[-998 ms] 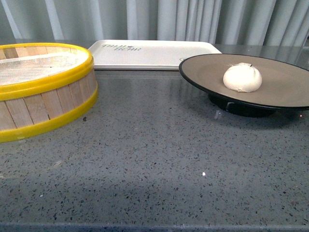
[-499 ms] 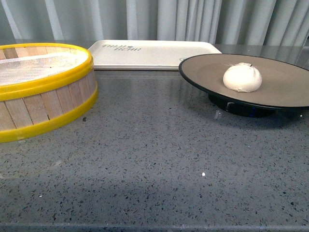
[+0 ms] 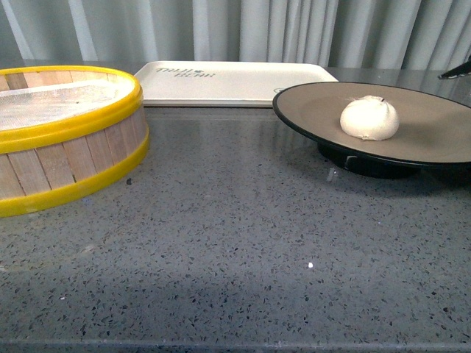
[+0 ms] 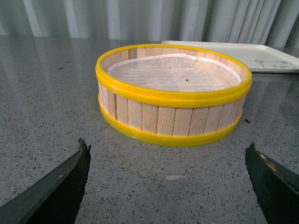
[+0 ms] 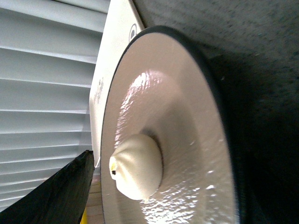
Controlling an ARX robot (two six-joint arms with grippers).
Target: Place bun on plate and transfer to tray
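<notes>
The bun sits on the plate near the tray; the left gripper is spread wide, but I cannot tell how the right gripper stands.

This looks like a staged kitchen test station. A grey speckled stone surface lies under my left tool. A wooden steamer basket and a cream tray sit ahead of it, and pale pleated curtains close off the far side.

A pale grey pleated curtain hung at twelve o'clock behind the dark grey speckled stone countertop (softly glossy).
</notes>
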